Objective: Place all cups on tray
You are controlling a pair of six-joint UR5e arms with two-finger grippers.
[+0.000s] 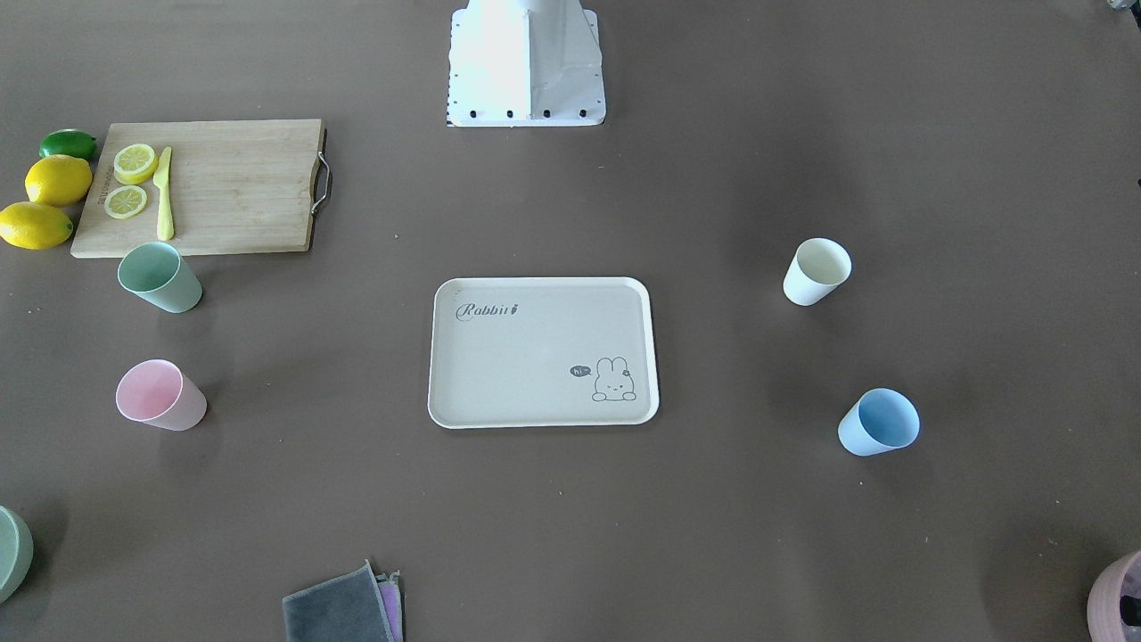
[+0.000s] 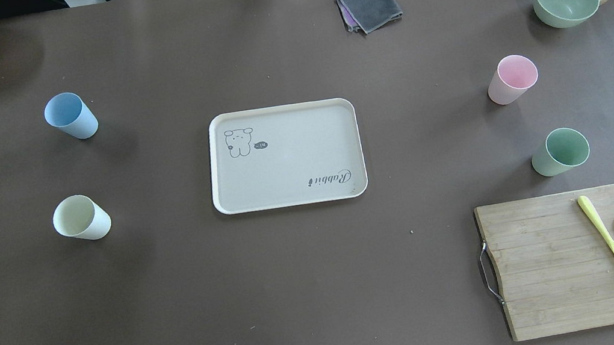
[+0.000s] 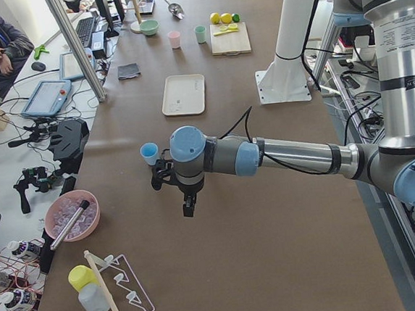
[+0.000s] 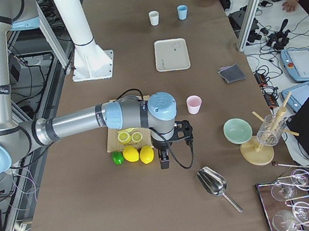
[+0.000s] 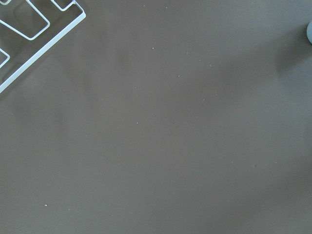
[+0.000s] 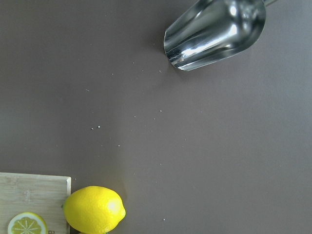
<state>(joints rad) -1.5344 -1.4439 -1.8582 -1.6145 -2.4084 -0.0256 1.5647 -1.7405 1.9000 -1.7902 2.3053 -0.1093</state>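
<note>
Exterior left shows the left gripper (image 3: 188,205), exterior right the right gripper (image 4: 164,160); I cannot tell their finger spacing. The blue cup (image 2: 70,115) and cream cup (image 2: 81,218) stand left of the tray (image 2: 292,156), the pink cup (image 2: 512,79) and mint cup (image 2: 560,151) right. They are probably light, stiff and slick, best pinched over one wall at the rim.

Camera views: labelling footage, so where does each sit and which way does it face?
Front-facing: across the table, looking down at the robot; base at top.
Overhead: behind the robot, looking forward and down; base at bottom.
Exterior left: table's left end, looking along it; left arm near.
Exterior right: opposite end; right arm near.
Left wrist: down at table; no fingers show.
Right wrist: down at scoop, lemon; no fingers show.
Shared: front-facing and overhead show the tray, oppositely turned.
</note>
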